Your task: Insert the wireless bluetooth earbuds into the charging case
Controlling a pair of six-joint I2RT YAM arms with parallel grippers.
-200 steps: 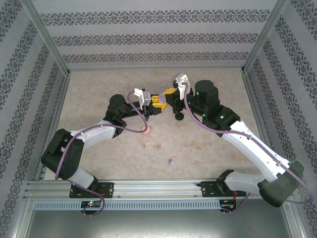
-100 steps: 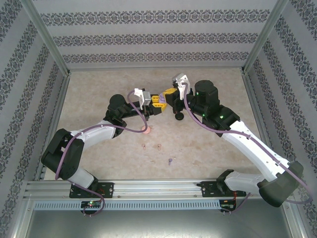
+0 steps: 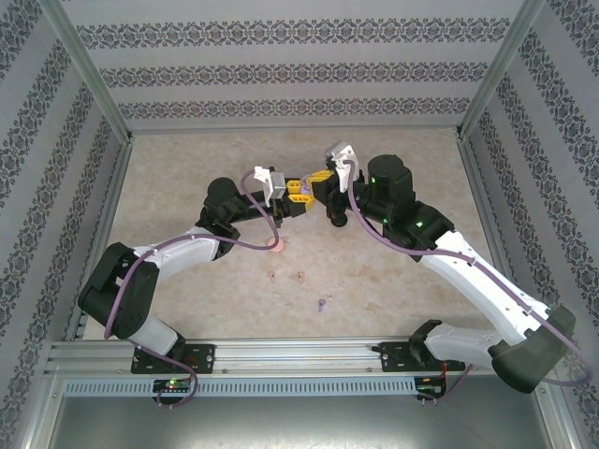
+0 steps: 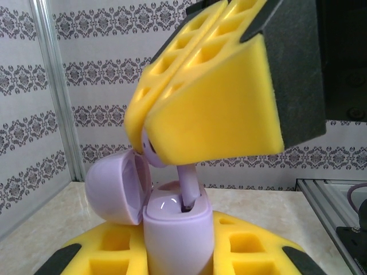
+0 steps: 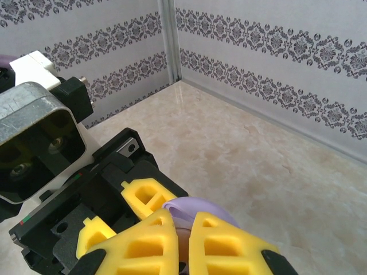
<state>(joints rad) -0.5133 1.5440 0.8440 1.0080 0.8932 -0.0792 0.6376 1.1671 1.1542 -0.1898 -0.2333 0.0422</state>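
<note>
Left gripper (image 4: 172, 255): clenched on the light purple rounded plastic charging case (image 4: 172, 226). Its yellow foam fingers (image 4: 246, 252) press the base from both sides, and the case stands upright.
Case lid (image 4: 117, 186): hinged open and tipped to the left in the left wrist view.
Right gripper (image 4: 142, 130): above the case, with its yellow foam pads pinched tight on the light purple stemmed earbud (image 4: 184, 182).
Held earbud: its head is caught between the right gripper's pads. The stem points down, its tip inside the case's opening and its head well above the rim.
Beige marbled tabletop (image 3: 187, 168): the two grippers meet tip to tip over its middle.
Loose earbuds: a pinkish-tan earbud (image 3: 271, 277) lies near a second pinkish-tan earbud (image 3: 300, 277). A loose light purple earbud (image 3: 321, 304) lies nearer the arm bases.
Other cases: a pink round case (image 3: 276, 245) sits beside the left arm. A black round case (image 3: 336, 223) is partly hidden under the right wrist.
</note>
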